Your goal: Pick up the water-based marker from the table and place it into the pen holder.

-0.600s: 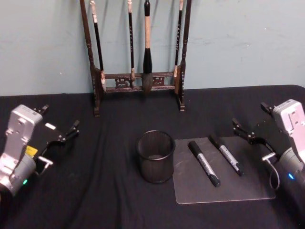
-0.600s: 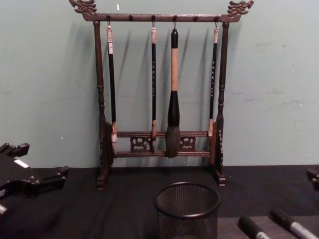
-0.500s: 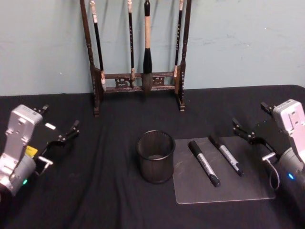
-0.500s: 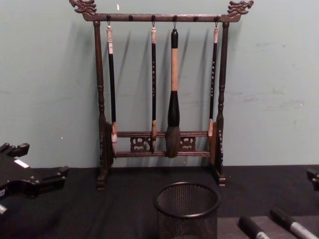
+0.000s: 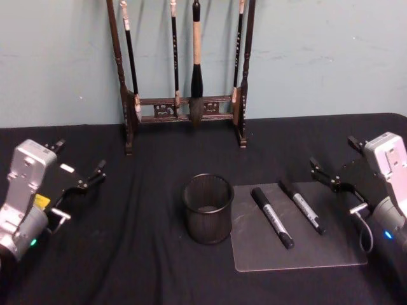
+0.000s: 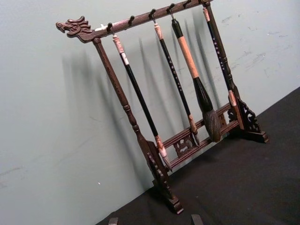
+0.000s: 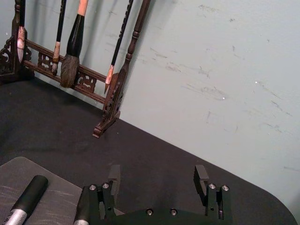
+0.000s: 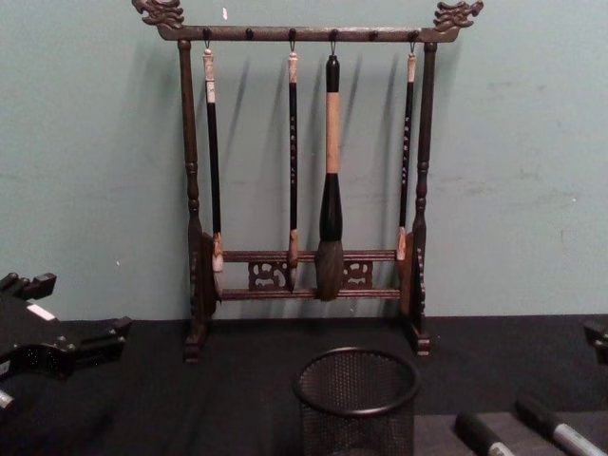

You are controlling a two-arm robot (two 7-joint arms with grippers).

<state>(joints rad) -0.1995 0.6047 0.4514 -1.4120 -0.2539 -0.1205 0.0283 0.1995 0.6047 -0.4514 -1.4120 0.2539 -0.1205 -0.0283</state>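
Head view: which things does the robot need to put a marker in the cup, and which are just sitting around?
For the job: left marker, right marker, both on the grey mat; pen holder; table; right end effector, open beside the mat.
Just there: brush rack with hanging brushes; left end effector, open, parked far left.

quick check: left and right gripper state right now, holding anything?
left gripper: fingers open, holding nothing.
right gripper: fingers open, holding nothing.

Black table (image 5: 146, 267): mesh pen holder (image 5: 208, 210) mid, grey mat (image 5: 318, 251) just to its right, brush rack (image 5: 166, 109) far back.
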